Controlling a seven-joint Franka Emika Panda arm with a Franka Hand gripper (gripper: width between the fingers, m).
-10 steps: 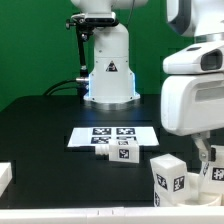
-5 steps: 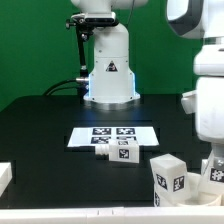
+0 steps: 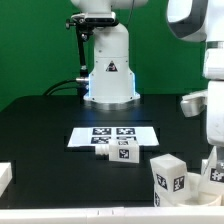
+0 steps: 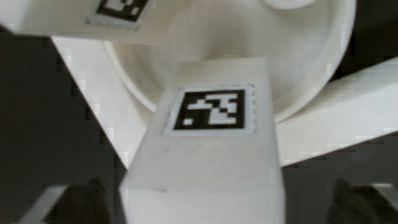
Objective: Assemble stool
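Note:
In the wrist view a chunky white stool leg [image 4: 205, 150] with a black-and-white tag runs between my fingers toward the round white seat [image 4: 125, 75] and meets it. My gripper [image 4: 217, 205] straddles this leg with its jaws apart, and a dark gap shows on at least one side. Two dark fingertips show at the frame's bottom corners. In the exterior view my gripper [image 3: 213, 160] is at the far right edge over a tagged white part [image 3: 214, 174]. Another leg [image 3: 170, 177] stands beside it. A third leg [image 3: 118, 150] lies by the marker board.
The marker board [image 3: 112, 134] lies flat mid-table. The robot base [image 3: 108, 70] stands behind it. A white block [image 3: 4, 176] sits at the exterior view's left edge. The table top is black.
The arm's white body has shifted toward the exterior view's right, so less of it blocks the view. The legs and the marker board have not moved.

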